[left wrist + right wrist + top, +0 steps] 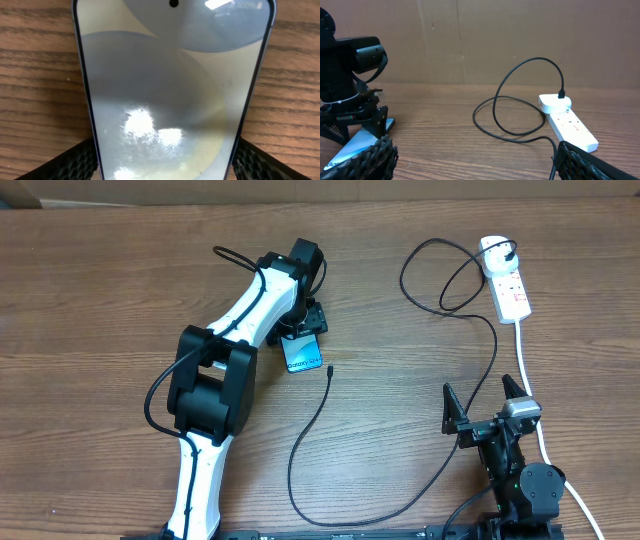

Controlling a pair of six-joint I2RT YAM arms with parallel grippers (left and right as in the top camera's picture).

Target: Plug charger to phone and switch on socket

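My left arm has white tubular links between chunky black joint housings, and a thin black cable loops along it. My right arm looks all black, topped by a small grey block. The finger pads are black, cross-hatched rubber.

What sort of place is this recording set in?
Probably a lab or workshop bench: a wood-grain table, a plain brown board behind it, and a phone, charger cable and power strip as props.
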